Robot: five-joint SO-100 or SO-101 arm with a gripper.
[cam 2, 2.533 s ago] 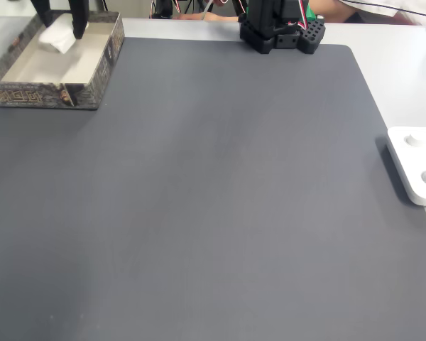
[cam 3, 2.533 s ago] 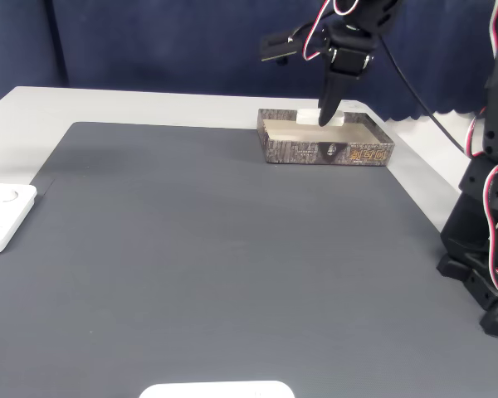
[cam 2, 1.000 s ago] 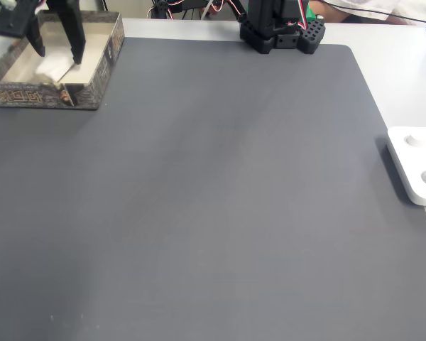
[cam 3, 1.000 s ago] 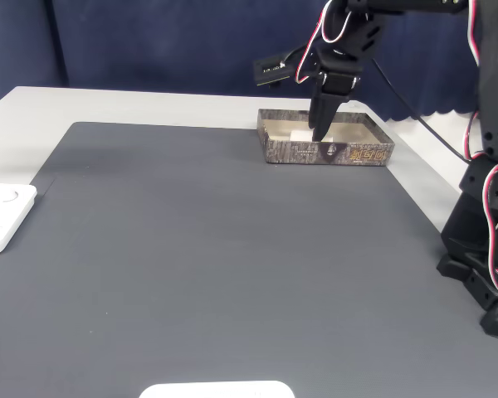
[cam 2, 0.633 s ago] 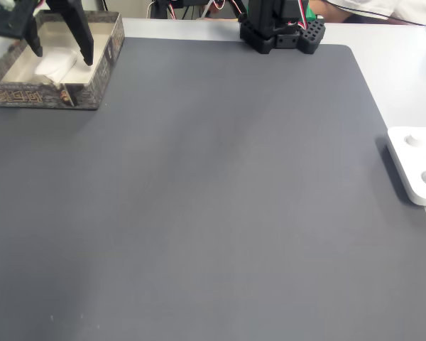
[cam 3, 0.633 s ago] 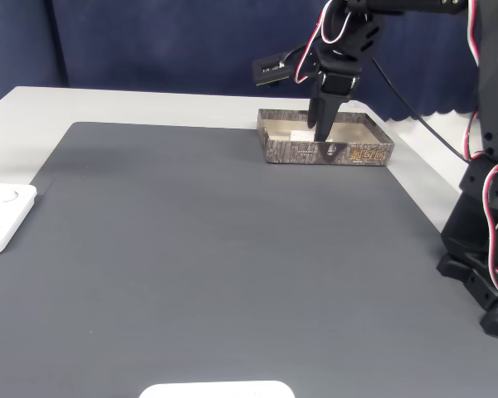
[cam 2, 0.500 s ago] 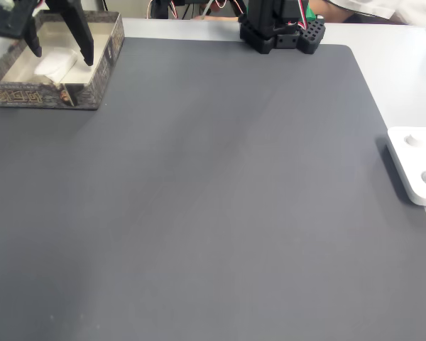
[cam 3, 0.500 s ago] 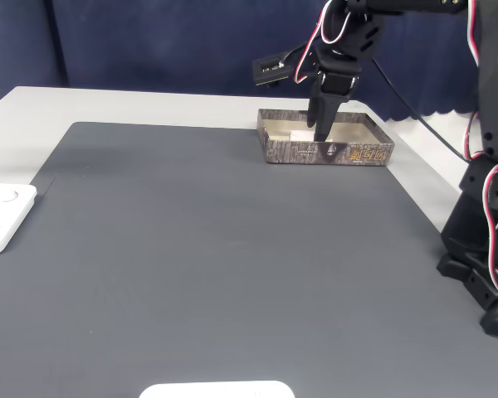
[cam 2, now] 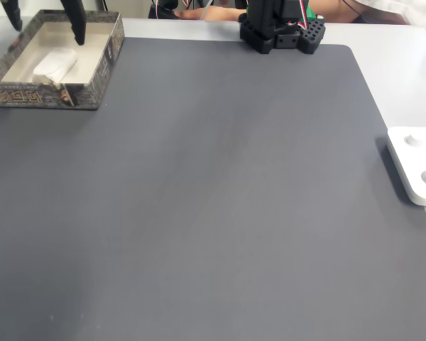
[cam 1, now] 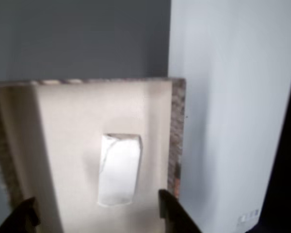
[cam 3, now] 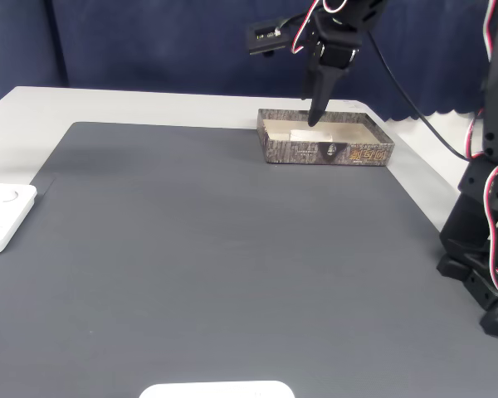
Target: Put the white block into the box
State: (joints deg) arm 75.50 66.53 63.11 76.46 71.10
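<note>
Tool (cam 2: 46,25) higher, white block (cam 2: 55,65) in box (cam 2: 99,67)

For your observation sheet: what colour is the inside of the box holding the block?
Pale cream; the box shows it best in the other view.

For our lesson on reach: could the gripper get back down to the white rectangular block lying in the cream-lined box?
Probably yes: the gripper hangs open above the white rectangular block, and the cream-lined box has no lid.
</note>
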